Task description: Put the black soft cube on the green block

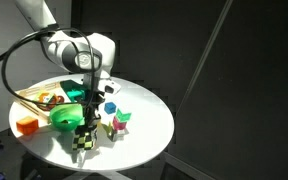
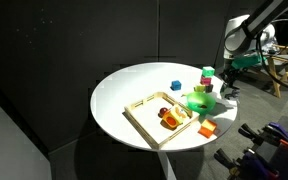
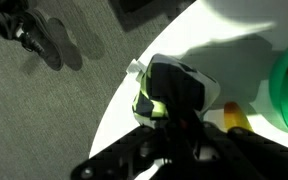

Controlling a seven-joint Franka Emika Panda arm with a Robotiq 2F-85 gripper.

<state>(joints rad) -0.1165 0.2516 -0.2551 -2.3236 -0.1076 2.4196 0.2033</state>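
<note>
Much of the black soft cube (image 3: 147, 105) hides behind the gripper (image 3: 179, 122)

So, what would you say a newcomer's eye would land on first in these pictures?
The arm bent over a round white table against a dark backdrop, its jaws around the chequered cube near the table's edge. Next come the bright green bowl beside the cube and the wooden tray further in.

The arm (image 1: 41, 22) reaches down from above, its wrist (image 1: 85, 54) bent so that the pincer (image 1: 85, 127) points straight down, low over the counter's edge. The jaws stand nearly shut on the cube.
</note>
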